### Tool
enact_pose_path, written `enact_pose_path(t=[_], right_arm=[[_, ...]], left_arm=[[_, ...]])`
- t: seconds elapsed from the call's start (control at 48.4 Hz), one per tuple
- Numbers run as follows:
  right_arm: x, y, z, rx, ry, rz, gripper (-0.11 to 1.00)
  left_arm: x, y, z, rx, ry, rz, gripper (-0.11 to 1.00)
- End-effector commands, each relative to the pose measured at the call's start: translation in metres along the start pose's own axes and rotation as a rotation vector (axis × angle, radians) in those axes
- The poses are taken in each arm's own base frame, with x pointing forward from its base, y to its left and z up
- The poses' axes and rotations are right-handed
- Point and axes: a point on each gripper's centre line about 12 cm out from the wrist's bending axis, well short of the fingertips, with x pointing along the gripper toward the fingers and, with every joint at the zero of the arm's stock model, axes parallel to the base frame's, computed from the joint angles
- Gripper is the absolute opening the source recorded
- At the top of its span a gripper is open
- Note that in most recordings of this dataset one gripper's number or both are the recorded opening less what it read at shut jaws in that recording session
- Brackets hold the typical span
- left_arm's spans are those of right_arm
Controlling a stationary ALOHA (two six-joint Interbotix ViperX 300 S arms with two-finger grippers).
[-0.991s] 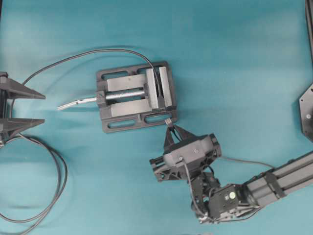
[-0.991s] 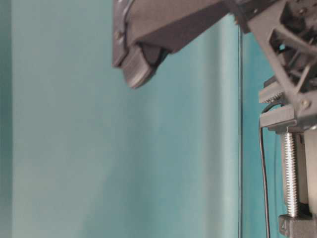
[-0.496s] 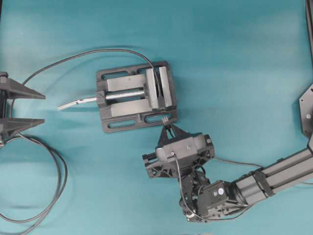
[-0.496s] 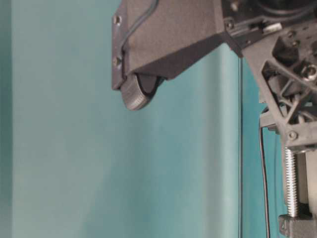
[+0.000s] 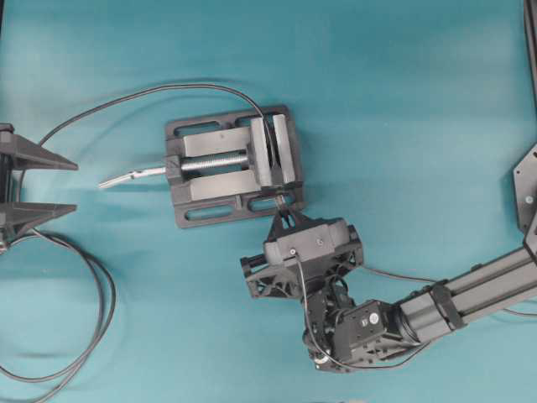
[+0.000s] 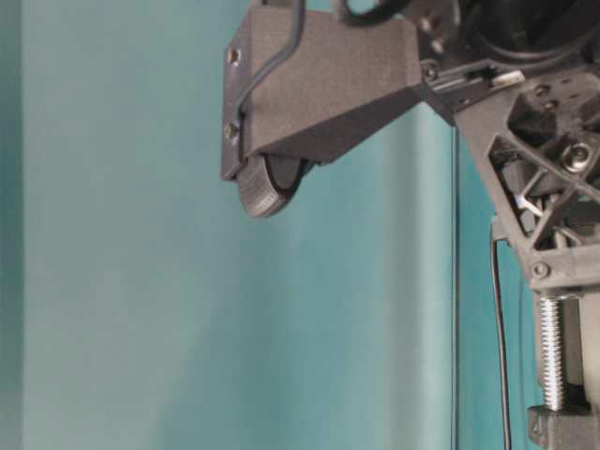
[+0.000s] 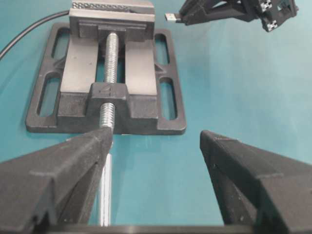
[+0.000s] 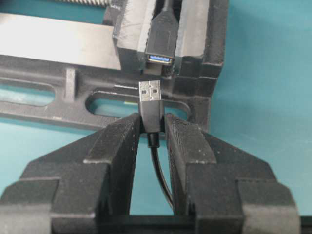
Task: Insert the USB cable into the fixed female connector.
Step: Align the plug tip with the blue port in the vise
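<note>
Left pincer (image 5: pixel 38 185) sits at the tabletop's left edge, jaws spread wide, holding nothing, well apart from the work. A grey looped cable (image 5: pixel 88 336) lies near the front-left corner of the tabletop (image 5: pixel 403 101). Around the middle stands the vise (image 5: pixel 231 172), screw handle pointing left, with the fixed female connector (image 8: pixel 161 41) clamped between its jaws at the right end, blue-lined mouth facing the front edge; its lead (image 5: pixel 159 91) arcs off toward the left edge. Just in front of that mouth is the USB cable (image 8: pixel 151 105), plug body pinched between the narrow-set fingers of the right pincer (image 8: pixel 152 127), silver tip sticking out, close to the socket but not yet touching. From the wrist view the tip sits a little left of the socket mouth, so alignment looks close, not finished. Risks, as I judge them: push straight in from here and the tip catches the socket's rim or the vise jaw face instead of entering. The grip is on a short bit of the plug, so a side load could pivot it in the fingers and tilt the tip. Plug orientation versus the socket tongue can't be confirmed; wrong way up means it jams. The trailing cable under the pincer could also drag.
</note>
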Motion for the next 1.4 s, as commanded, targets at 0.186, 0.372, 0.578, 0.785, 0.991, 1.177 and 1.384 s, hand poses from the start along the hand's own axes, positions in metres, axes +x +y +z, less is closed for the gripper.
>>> enact_pose_path(t=[0.186, 0.372, 0.578, 0.785, 0.991, 1.177, 1.384], right_arm=[[-0.005, 0.003, 0.014, 0.039, 0.006, 0.003, 0.21], [-0.004, 0.004, 0.016, 0.038, 0.018, -0.004, 0.21], [-0.001, 0.004, 0.020, 0.041, 0.019, -0.012, 0.21], [0.001, 0.003, 0.023, 0.036, 0.019, -0.018, 0.21], [0.004, 0.004, 0.026, 0.040, 0.021, -0.023, 0.21], [0.005, 0.003, 0.027, 0.040, 0.017, -0.027, 0.21], [0.005, 0.004, 0.029, 0.040, 0.009, -0.024, 0.21]], left_arm=[[0.001, -0.001, 0.004, -0.006, -0.003, -0.002, 0.88], [0.001, -0.001, 0.004, -0.006, -0.004, -0.002, 0.88], [0.001, -0.001, 0.004, -0.004, -0.004, -0.002, 0.88], [0.001, -0.001, 0.004, -0.006, -0.004, -0.002, 0.88], [0.001, -0.001, 0.005, -0.004, -0.006, -0.002, 0.88], [0.001, -0.001, 0.004, -0.006, -0.004, -0.002, 0.88], [0.001, -0.001, 0.005, -0.006, -0.006, -0.002, 0.88]])
